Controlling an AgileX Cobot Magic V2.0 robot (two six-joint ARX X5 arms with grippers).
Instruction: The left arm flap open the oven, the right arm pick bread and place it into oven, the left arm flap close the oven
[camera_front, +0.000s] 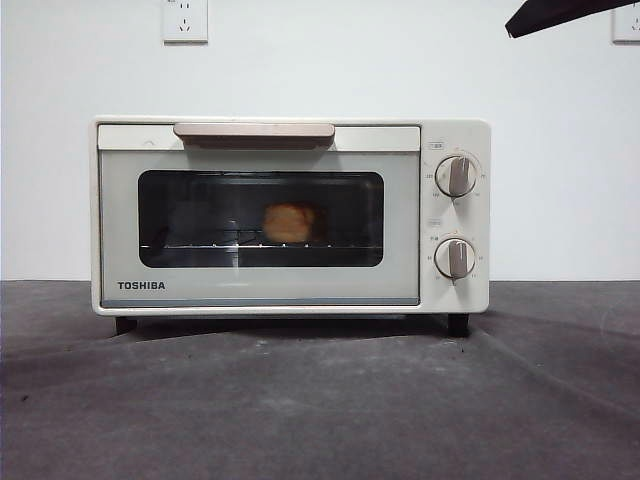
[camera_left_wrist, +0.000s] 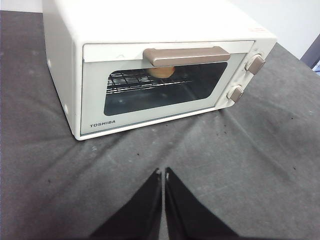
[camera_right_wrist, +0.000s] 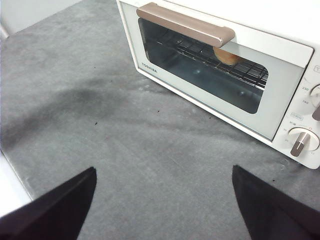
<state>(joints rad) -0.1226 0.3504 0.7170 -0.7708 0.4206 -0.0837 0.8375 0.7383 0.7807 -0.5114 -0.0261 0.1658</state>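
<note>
Dark grey table covering (camera_front: 320, 400) fills the foreground before one oven (camera_front: 290, 215), its door closed. One bread (camera_front: 290, 223) lies on the wire rack (camera_front: 260, 244) inside, behind the glass; the handle (camera_left_wrist: 186, 56) partly hides it in both wrist views. Two knobs (camera_front: 456, 176) sit to the right of the door. Left gripper (camera_left_wrist: 163, 172): jaws together, empty, before the oven. Right gripper (camera_right_wrist: 162, 185): jaws wide apart, empty. Only a black tip (camera_front: 565, 14) shows above the oven frontally; its arm cannot be identified.

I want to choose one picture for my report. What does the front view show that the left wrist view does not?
Only the front view shows two wall sockets and the oven's black feet. Only the left wrist view shows the left pincer, its jaws together, and the oven's top. Both show the closed oven with the bread inside on the rack.
</note>
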